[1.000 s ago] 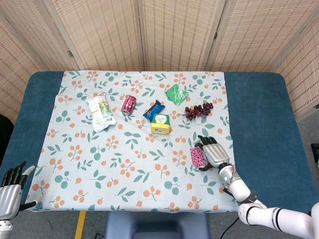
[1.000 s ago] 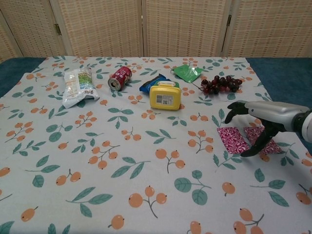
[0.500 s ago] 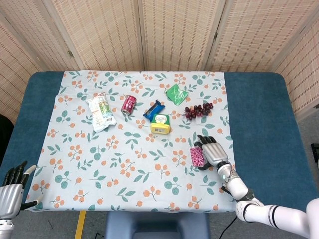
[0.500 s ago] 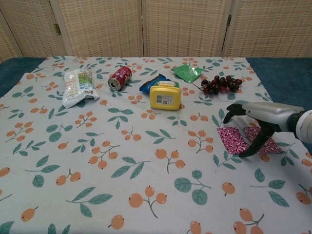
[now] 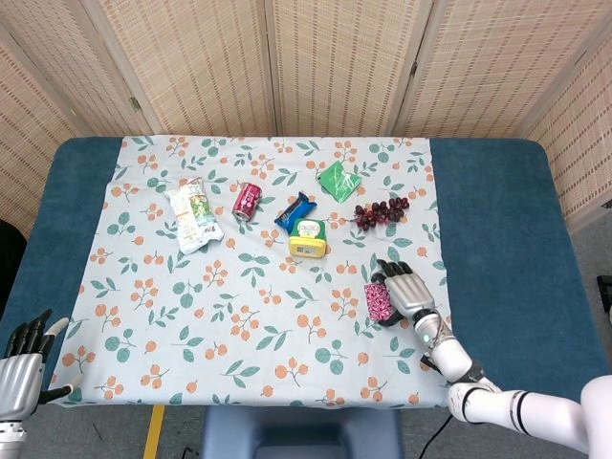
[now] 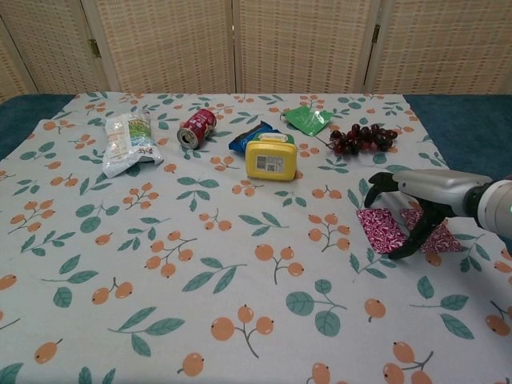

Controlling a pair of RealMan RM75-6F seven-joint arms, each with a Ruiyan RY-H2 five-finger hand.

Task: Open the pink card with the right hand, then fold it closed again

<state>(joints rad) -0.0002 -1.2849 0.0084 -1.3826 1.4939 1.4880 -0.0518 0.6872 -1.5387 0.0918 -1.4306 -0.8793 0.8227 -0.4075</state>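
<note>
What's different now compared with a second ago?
Very little. The right hand has moved slightly to the left, its fingers arched over the open pink card, thumb tip down near the card's front edge. The card lies flat as before. The left hand stays at the table's near corner, and the can, yellow box and grapes are unmoved.

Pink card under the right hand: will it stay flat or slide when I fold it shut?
The pink card lies open and flat on the tablecloth, so it is probably thin, light and easily bent. With the right hand resting over it, a sideways push may make it slide rather than fold; the cloth might also bunch.
</note>
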